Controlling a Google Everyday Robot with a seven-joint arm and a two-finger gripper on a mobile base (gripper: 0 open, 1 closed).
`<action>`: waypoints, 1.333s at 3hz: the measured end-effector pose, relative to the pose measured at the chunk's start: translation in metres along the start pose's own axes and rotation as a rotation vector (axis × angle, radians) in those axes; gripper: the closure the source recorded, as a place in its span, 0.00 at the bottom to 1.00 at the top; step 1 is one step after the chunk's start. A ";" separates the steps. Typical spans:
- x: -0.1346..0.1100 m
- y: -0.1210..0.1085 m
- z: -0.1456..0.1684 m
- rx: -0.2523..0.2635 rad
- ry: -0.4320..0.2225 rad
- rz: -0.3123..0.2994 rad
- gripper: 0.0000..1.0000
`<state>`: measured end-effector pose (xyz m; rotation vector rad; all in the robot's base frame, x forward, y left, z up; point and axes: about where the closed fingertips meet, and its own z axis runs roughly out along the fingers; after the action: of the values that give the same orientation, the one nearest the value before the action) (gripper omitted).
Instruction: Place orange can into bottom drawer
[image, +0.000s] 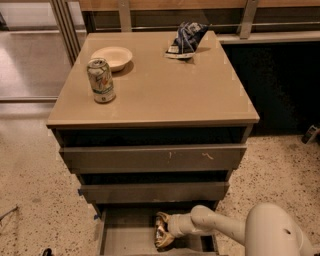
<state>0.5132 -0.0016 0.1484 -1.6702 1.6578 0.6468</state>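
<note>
No lettering is legible (neither on orange can (160, 239) nor pale can (101, 80)).

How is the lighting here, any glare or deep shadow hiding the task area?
Camera view: soft glare on the beige glossy cabinet top; the open grey bottom drawer lies in shade, where the gripper at the small orange-brown drink can reads dim; drawer gaps above are black.
</note>
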 end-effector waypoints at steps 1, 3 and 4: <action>0.001 0.001 0.001 0.000 0.005 0.000 0.88; 0.001 0.001 0.001 0.000 0.005 0.000 0.42; 0.001 0.001 0.001 0.000 0.004 0.000 0.18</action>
<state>0.5127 -0.0019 0.1470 -1.6729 1.6609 0.6436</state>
